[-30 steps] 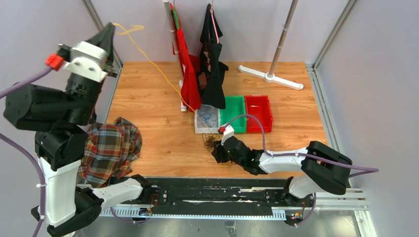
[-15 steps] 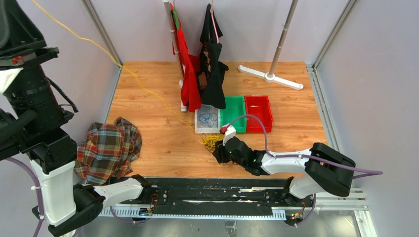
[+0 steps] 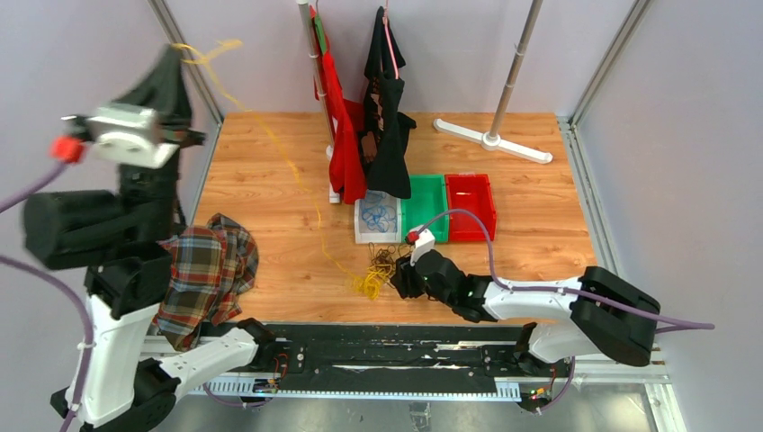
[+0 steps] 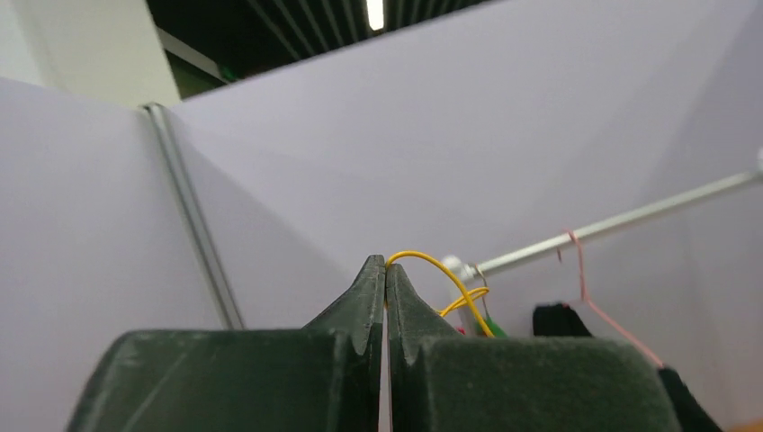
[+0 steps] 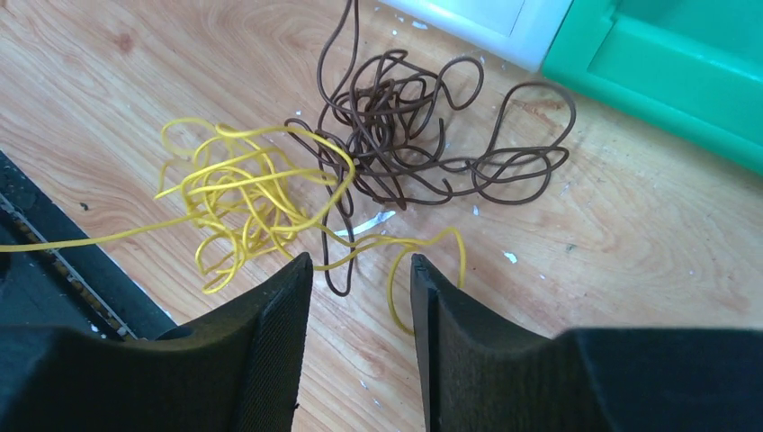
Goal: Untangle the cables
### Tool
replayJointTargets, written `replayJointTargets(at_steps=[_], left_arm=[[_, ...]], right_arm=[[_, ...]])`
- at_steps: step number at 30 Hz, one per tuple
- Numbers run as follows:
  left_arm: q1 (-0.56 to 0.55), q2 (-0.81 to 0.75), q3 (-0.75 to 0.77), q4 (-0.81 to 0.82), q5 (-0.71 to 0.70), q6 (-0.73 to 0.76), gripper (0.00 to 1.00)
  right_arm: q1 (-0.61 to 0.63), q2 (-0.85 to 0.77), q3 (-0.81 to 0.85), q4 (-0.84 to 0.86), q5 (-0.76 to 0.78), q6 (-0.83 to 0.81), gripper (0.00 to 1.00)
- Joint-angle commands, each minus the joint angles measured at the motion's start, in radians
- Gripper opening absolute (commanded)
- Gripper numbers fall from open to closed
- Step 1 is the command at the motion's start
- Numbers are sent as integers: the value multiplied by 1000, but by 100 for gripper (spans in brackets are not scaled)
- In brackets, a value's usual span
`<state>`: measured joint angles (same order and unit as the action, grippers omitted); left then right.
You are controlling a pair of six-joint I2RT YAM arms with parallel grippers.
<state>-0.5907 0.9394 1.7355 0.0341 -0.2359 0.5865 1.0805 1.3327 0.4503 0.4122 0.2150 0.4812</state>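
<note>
Left tool (image 4: 385,279): fully closed, pinching one end of the yellow cable (image 5: 243,202). It is held high above the worktop (image 3: 252,198), so the strand stretches down to its loose coil and can be drawn out of the knot. Right tool (image 5: 360,279): roughly half open, low over the worktop, clamping nothing. Yellow and brown strands cross just ahead of its fingers. The dark brown cable (image 5: 405,135) lies directly ahead, touching the yellow coil on its left. Blue cable (image 3: 379,216) rests in the white tray (image 3: 364,237) beyond.

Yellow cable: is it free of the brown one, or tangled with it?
Tangled. In the right wrist view, yellow cable loops cross brown cable strands; the left gripper, shut on it, holds one end up.
</note>
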Motion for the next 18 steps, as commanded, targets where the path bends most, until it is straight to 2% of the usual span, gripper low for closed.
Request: replayJointTargets(at_steps=[1, 5, 9, 14, 17, 18], left_arm=[[-4, -28, -124, -189, 44, -28, 0], [-4, -75, -274, -309, 41, 8, 1], [-5, -129, -444, -467, 31, 70, 6], [-2, -200, -684, -614, 15, 230, 11], [10, -208, -799, -698, 4, 320, 25], [22, -202, -836, -714, 8, 335, 33]], right_arm=[[12, -67, 34, -51, 32, -19, 45], [11, -110, 51, -86, 36, -36, 47], [12, -131, 65, -105, 33, -47, 47], [12, -139, 83, -111, 9, -52, 48], [12, -137, 88, -112, 4, -53, 48], [12, -135, 89, -112, 2, -53, 48]])
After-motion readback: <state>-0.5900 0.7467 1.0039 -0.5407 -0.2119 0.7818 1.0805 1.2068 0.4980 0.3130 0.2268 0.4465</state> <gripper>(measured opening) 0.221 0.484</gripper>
